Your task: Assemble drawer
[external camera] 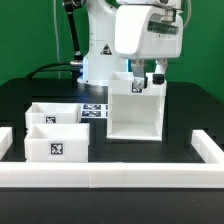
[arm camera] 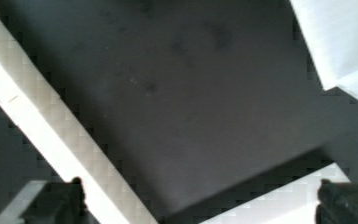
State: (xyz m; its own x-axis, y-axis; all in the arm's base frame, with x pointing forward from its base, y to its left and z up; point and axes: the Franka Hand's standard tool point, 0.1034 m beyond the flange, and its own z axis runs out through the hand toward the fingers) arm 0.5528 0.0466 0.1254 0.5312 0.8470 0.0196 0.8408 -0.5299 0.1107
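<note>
The drawer's tall white box housing stands upright on the black table, right of centre in the exterior view. Two small white trays sit one behind the other to its left in that view, the front one showing a square tag. My gripper hangs by the housing's top. In the wrist view the gripper is open, its two dark fingertips far apart with nothing between them. A white corner and a long white diagonal strip show over the dark table.
Long low white border rails run along the front, the exterior view's left and its right. The marker board lies flat behind the trays. The arm's white base stands at the back.
</note>
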